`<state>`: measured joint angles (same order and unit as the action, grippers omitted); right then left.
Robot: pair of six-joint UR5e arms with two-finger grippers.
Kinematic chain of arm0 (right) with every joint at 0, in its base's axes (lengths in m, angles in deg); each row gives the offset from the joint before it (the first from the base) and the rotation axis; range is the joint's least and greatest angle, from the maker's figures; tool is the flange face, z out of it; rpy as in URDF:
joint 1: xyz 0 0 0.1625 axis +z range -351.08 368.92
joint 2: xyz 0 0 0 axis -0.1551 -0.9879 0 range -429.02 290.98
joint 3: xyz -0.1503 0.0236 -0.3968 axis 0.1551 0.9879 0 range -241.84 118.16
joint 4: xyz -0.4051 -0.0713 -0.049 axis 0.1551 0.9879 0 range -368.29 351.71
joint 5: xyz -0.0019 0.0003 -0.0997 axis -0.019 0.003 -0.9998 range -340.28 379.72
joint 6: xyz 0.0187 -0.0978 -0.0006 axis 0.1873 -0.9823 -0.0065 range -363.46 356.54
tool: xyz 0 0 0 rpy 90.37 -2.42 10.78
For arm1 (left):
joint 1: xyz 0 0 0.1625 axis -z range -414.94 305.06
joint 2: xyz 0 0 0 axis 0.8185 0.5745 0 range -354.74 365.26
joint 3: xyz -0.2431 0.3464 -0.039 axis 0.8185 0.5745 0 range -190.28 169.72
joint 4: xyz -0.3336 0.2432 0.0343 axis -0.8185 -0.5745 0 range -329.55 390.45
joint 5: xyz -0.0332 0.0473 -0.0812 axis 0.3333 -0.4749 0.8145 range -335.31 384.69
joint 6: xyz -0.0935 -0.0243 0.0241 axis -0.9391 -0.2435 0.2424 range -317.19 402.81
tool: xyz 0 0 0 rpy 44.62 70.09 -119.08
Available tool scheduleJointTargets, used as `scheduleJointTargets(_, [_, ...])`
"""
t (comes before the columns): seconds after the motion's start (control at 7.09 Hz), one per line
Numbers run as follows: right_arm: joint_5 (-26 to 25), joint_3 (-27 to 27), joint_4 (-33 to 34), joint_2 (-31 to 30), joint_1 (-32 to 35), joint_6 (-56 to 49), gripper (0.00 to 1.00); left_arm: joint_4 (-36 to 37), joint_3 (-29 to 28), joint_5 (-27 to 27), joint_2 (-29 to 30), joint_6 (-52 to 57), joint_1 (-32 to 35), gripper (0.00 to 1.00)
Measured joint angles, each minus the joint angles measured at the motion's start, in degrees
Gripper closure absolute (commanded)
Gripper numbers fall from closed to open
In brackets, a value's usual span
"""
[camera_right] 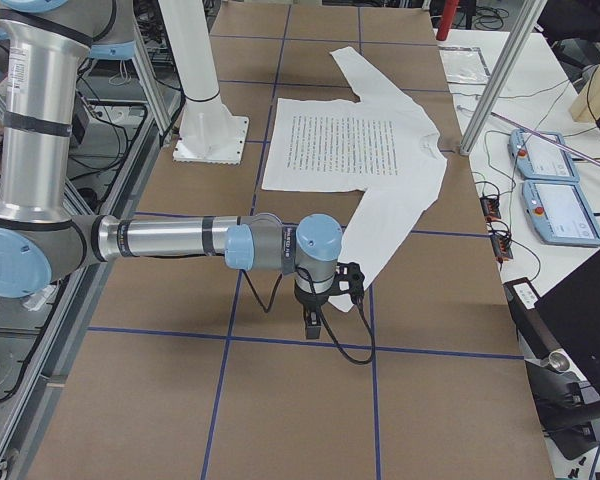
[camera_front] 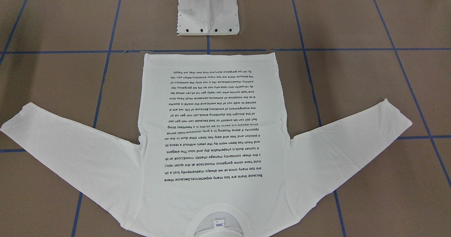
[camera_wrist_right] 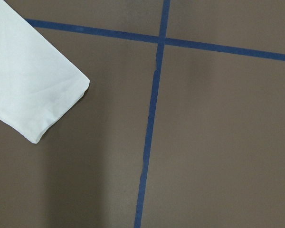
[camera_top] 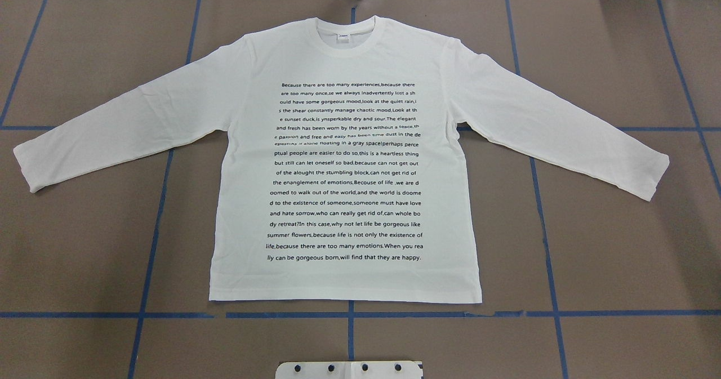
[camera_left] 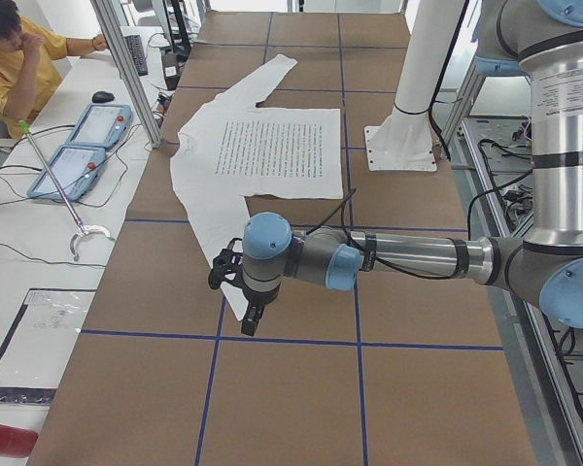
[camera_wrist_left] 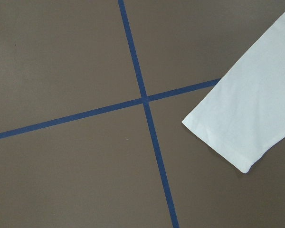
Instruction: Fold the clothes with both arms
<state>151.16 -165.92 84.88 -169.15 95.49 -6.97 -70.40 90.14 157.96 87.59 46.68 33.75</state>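
The clothes are one white long-sleeved shirt (camera_top: 343, 159) lying flat on the brown table, printed text facing up, with both sleeves spread out to the sides. Its neckline with a small label (camera_front: 218, 223) points away from the robot. My left gripper (camera_left: 245, 309) hangs over the table by the left sleeve's cuff (camera_wrist_left: 237, 128). My right gripper (camera_right: 315, 320) hangs by the right sleeve's cuff (camera_wrist_right: 38, 95). Both grippers show only in the side views, so I cannot tell whether they are open or shut. Neither wrist view shows any fingers.
The white pedestal base (camera_front: 208, 15) stands behind the shirt's hem. Blue tape lines (camera_top: 349, 315) cross the table in a grid. A person in yellow (camera_left: 19, 58) sits at a side bench with two tablets (camera_left: 78, 155).
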Motion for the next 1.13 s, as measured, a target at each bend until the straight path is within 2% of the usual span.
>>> scheduleJointTargets(0.42, [0.0, 0.1, -1.3, 0.1, 0.0, 0.1, 0.00, -0.6, 2.2, -0.2, 0.1, -0.1, -0.2, 0.00])
scheduleJointTargets(0.56, [-0.1, 0.0, -4.4, 0.2, -0.1, 0.2, 0.00, -0.6, 4.6, -0.4, 0.2, -0.3, -0.2, 0.00])
scheduleJointTargets(0.85, [-0.6, -0.1, -16.0, 0.6, 0.0, 0.2, 0.00, -3.0, 7.3, -0.7, 2.6, -1.0, -0.1, 0.00])
scheduleJointTargets(1.13, [-1.9, 1.6, -23.6, 1.5, 0.0, 3.0, 0.00, -10.8, 7.1, -1.1, 5.3, -2.1, 0.7, 0.00])
